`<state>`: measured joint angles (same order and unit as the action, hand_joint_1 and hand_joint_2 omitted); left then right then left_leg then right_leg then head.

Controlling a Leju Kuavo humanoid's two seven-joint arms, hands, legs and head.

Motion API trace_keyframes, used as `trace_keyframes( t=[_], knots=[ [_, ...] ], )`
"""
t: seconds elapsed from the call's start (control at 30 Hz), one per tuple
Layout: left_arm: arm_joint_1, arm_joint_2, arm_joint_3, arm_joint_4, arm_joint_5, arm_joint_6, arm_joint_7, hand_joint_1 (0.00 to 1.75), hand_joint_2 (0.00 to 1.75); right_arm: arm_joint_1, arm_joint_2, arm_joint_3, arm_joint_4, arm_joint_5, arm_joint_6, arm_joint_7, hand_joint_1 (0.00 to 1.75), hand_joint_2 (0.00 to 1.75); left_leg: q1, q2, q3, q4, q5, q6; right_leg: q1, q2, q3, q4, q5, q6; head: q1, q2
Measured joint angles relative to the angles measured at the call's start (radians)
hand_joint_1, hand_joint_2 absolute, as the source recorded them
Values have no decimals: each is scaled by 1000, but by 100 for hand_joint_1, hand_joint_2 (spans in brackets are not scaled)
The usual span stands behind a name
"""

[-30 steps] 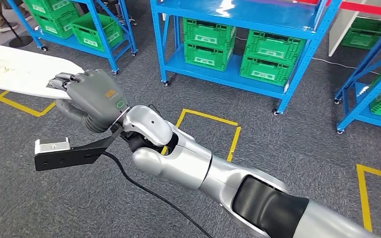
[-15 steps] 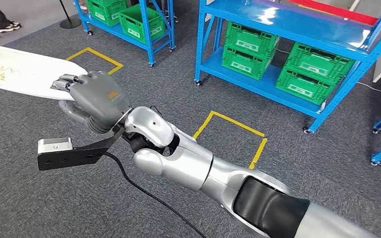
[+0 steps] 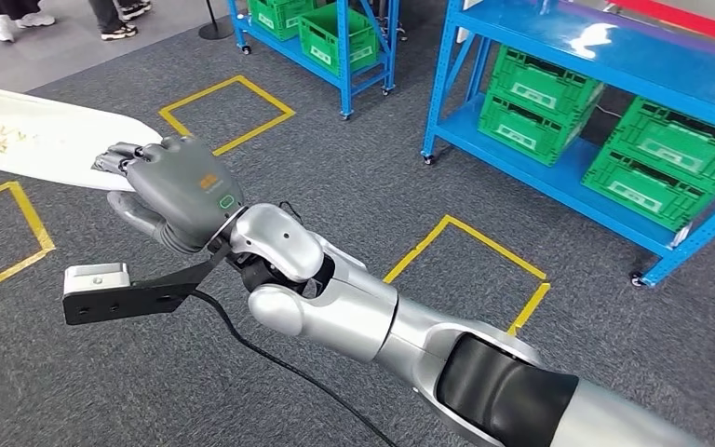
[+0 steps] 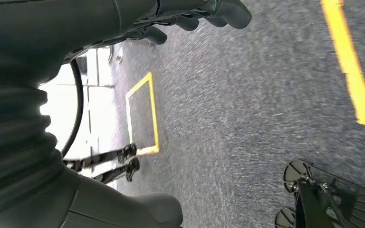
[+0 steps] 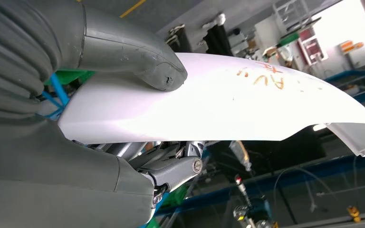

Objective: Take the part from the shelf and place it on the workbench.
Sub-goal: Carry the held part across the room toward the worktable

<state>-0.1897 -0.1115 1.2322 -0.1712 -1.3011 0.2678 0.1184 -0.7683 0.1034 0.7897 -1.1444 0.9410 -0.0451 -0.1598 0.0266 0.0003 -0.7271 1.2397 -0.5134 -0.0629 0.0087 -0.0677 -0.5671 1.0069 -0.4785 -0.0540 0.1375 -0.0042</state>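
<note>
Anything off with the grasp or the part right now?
Nothing looks damaged or spilled. One point to watch: the right hand holds the long white part at one end only, thumb on one face, fingers on the other, so the rest sticks out unsupported, away from the hand.

Even, bright overhead light fills the head view, with white glare patches on the glossy blue metal shelf top [image 3: 605,42] at the upper right and soft highlights on the silver arm shell [image 3: 335,298]; shadows on the grey carpet floor [image 3: 354,177] are faint. In the left wrist view the carpet is streaked with motion blur, a window-like area at the left is blown out white, and the dark grey robot hand [image 4: 38,95] sits underexposed and out of focus. In the right wrist view the curved white plastic panel [image 5: 228,109] is overexposed, the upper right background is washed out, and the lower background is dim.
</note>
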Motion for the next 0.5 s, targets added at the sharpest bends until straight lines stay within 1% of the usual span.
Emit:
trace_keyframes(
  t=[0.03,0.07,0.1,0.13,0.17,0.2,0.23,0.27,0.3,0.33,0.37,0.4,0.43,0.47,0.5],
  knots=[
    [0,0,0,0,0,0,0,0,175,1,0,0,-1,1,0,1,175,175,1,21,38,-64,27,-2,0,-13,0,4,-3,4,0,0],
    [-1,0,0,0,1,0,0,0,175,1,0,0,-4,3,0,1,175,175,-2,47,75,-126,46,-1,3,-25,-2,9,-7,9,-1,0],
    [-2,-1,0,0,2,0,0,0,175,1,0,0,-7,5,1,0,175,175,-4,65,102,-173,58,5,7,-35,-3,14,-11,14,-1,0],
    [-3,-2,0,0,4,0,0,0,175,1,0,0,-9,8,2,-2,175,175,-6,77,115,-200,61,13,11,-45,-4,18,-15,18,0,0],
    [-3,-3,0,0,6,0,-1,0,175,1,0,0,-11,10,3,-4,175,175,-8,72,114,-203,59,23,14,-55,-4,20,-17,21,0,0],
    [-2,-3,0,0,8,0,-1,0,175,1,1,-1,-12,12,5,-5,175,175,-7,57,111,-203,61,33,15,-66,-3,21,-18,24,2,0],
    [0,-3,0,0,10,0,-1,0,175,1,1,-1,-13,13,6,-6,175,175,-6,45,109,-203,62,40,12,-64,-3,23,-24,29,2,0],
    [2,-3,0,0,11,0,-1,0,175,1,2,-1,-14,14,7,-7,175,175,-5,33,107,-204,64,46,9,-44,-7,37,-38,35,3,0],
    [2,-3,0,0,12,0,-1,0,175,0,4,-1,-14,15,9,-8,175,175,-4,21,106,-204,67,51,6,-14,-19,69,-60,41,4,0],
    [2,-2,0,-1,13,0,-1,0,175,0,4,-1,-15,16,10,-9,175,175,-3,9,104,-205,69,55,2,22,-44,125,-91,46,6,0],
    [1,-2,0,-1,13,0,-2,0,175,1,4,-1,-15,18,12,-10,175,175,-3,-4,102,-205,70,58,1,48,-76,196,-123,47,8,0],
    [1,-2,0,-2,13,0,-2,0,175,2,4,-1,-15,19,14,-9,175,175,-5,-18,100,-204,72,60,1,59,-110,264,-148,46,9,0],
    [2,-1,0,-2,13,0,-3,0,175,3,4,-1,-15,19,16,-9,175,175,-7,-33,99,-204,73,62,2,63,-135,310,-157,43,9,0],
    [4,-1,0,-2,14,0,-3,0,175,4,4,-1,-15,19,17,-10,175,175,-8,-49,98,-204,74,62,3,66,-143,317,-146,37,10,0],
    [5,-1,0,-2,14,0,-4,0,175,3,4,-1,-14,20,17,-10,175,175,-9,-64,98,-204,75,62,6,71,-130,282,-116,29,10,0]
  ],
)
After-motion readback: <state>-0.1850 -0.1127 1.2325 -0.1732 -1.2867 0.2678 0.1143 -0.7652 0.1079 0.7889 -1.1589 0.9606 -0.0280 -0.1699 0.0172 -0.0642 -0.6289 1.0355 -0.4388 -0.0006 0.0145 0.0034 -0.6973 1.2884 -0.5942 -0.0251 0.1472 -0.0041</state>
